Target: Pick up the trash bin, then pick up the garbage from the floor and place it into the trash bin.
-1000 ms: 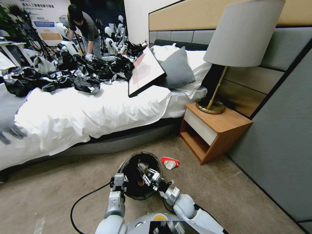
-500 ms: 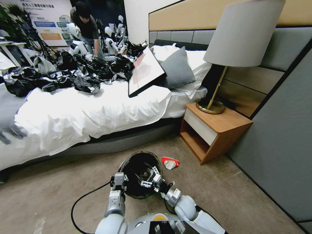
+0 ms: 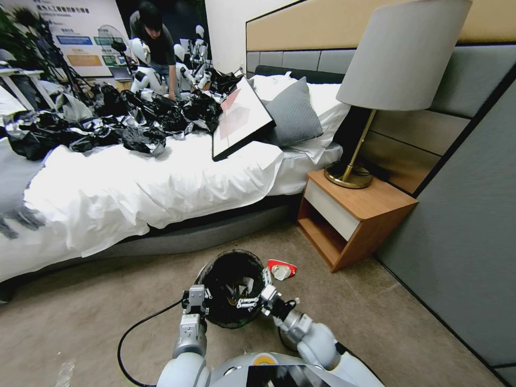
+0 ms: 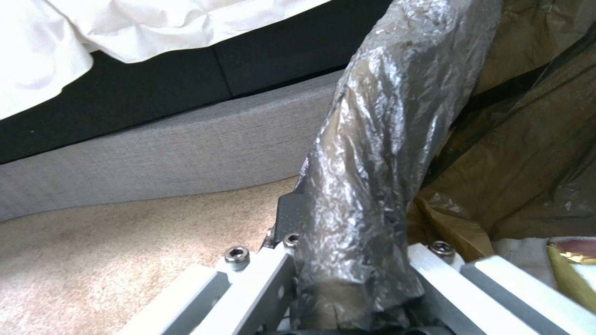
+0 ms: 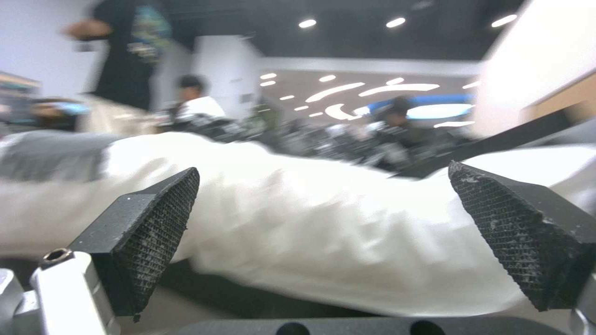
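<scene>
Head view: the trash bin (image 3: 232,287) is sitting low in the near centre of the scene, over the beige floor (image 3: 86,301), with its black bag folded over the rim and its mouth facing up toward the camera. The left gripper (image 3: 196,296) is pinching the bin's near-left rim; in the left wrist view the bag-wrapped rim (image 4: 366,186) is running straight down between the pale fingers (image 4: 248,284), which are closing on it from both sides. Inside the bin, whitish wrapper litter and a small yellow-brown piece are lying against the liner. The right gripper (image 3: 257,293) is hanging over the near-right edge of the bin's mouth, its jaws spread wide and holding nothing; the right wrist view shows its two dark ribbed pads (image 5: 155,232) well apart with the white bedding behind them. A red-and-white snack wrapper (image 3: 281,269) is lying on the floor just beyond the bin on the right, between the bin and the wooden nightstand (image 3: 355,215). The bed (image 3: 150,188) is stretching across the far left.
</scene>
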{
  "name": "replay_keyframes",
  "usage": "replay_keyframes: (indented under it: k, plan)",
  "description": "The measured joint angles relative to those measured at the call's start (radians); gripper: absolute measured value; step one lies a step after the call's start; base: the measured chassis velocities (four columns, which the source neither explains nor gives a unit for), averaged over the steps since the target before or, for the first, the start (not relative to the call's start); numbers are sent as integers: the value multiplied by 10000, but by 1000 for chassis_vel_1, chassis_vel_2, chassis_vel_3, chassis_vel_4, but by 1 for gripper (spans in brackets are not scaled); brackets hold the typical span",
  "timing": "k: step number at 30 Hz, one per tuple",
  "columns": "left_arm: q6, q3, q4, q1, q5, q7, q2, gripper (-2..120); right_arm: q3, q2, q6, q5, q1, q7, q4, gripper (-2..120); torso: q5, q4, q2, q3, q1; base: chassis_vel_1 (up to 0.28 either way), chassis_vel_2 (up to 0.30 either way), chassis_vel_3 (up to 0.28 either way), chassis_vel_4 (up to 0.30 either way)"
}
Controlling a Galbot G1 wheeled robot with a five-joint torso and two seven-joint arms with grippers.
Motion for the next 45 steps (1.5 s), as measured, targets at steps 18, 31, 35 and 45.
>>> replay_keyframes:
  k: [18,31,35,45]
  plan:
    - [-4,-264,-88,17,-315,-47,-85,0,1414,1048,650,-671,-1986,2070,-402,100,1,-1,0,0,0,0,0,0,0]
    - [-15,-285,-98,65,-332,-61,-105,0,1334,1096,608,-508,-1593,2062,-905,100,1,-1,0,0,0,0,0,0,0]
    - [-15,-261,-123,71,-320,-64,-108,0,1408,1051,403,-317,-1227,2046,-1065,100,0,-3,0,0,0,0,0,0,0]
    - [-14,-250,-159,94,-302,-66,-72,0,2216,592,-709,-49,126,993,-2059,100,1,-1,0,1,0,0,0,0,0]
